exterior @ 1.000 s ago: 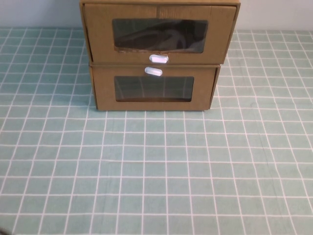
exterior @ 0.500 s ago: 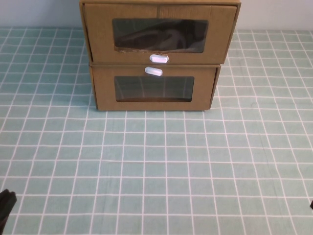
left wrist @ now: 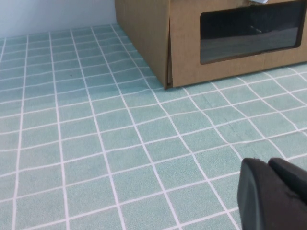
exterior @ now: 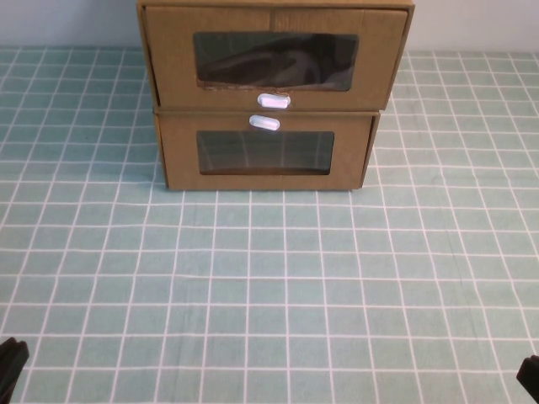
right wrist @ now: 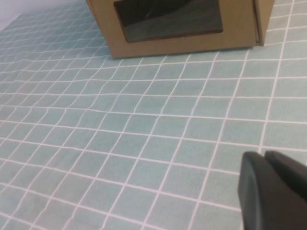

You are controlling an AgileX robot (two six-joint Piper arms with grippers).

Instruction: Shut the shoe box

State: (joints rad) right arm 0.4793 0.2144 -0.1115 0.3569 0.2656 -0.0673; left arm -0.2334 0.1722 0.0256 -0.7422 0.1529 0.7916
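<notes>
- The shoe box [exterior: 274,57], a brown corrugated-cardboard drawer-style box with a wide clear plastic window and a small white tab [exterior: 274,102] below that window, is at the far middle of the table, stacked on top of a second box.
- Its front panel overhangs the front of the box beneath, standing slightly nearer the robot; dark contents show through the window but cannot be identified.
- The lower brown cardboard box [exterior: 265,151], of similar build, has its own white tab [exterior: 264,123] above its window. It rests directly on the green tablecloth with a white grid pattern [exterior: 269,286]. Both tabs lie close together, one just above the other.
- The left gripper [exterior: 10,364] shows only as a dark tip at the near left corner of the high view, well apart from both boxes. In the left wrist view its black fingers [left wrist: 273,194] appear pressed together, with only a thin seam between them, holding nothing.
- The right gripper [exterior: 530,375] shows as a dark tip at the near right corner, likewise well apart from the boxes. Its black fingers [right wrist: 271,189] also sit together, narrow, holding nothing.
</notes>
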